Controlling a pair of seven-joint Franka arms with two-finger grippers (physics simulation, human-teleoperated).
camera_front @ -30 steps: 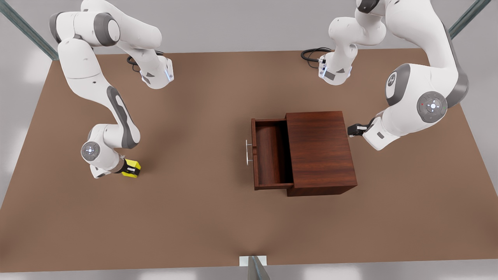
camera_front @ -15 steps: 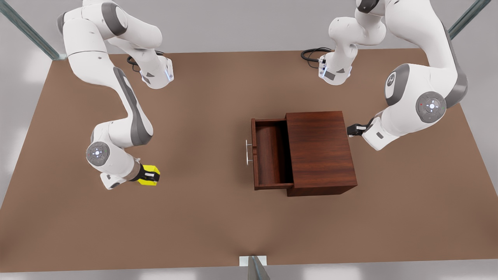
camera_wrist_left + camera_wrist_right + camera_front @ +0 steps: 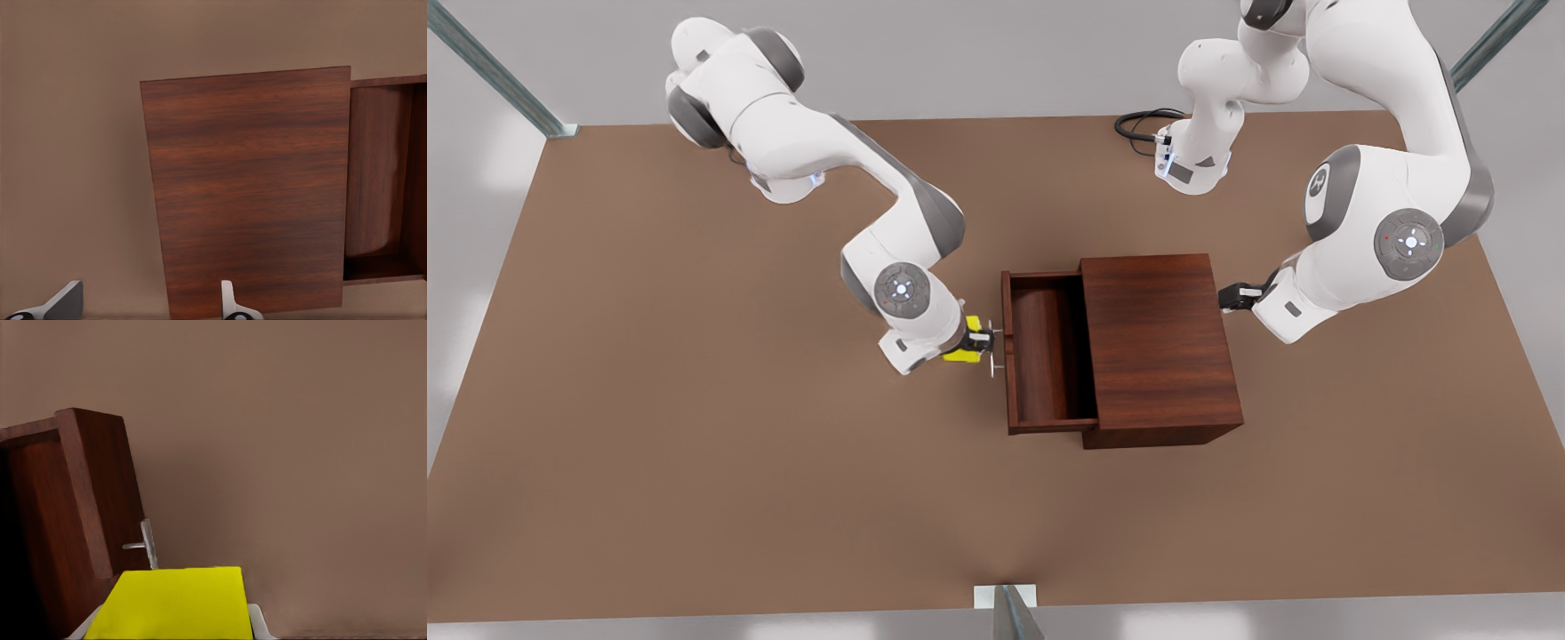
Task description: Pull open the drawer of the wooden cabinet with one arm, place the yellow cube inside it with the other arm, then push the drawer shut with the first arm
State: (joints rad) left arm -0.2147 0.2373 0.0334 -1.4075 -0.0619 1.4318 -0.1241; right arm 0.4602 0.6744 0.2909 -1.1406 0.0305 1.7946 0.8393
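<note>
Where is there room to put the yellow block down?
The open drawer is bare inside, and so is the cabinet top. It is crowded at the handle, where the right tool holds the yellow cube.

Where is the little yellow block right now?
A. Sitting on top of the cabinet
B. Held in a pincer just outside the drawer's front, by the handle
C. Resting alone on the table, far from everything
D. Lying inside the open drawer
B: the right pincer grips the yellow cube beside the silver handle, outside the open drawer.
</note>
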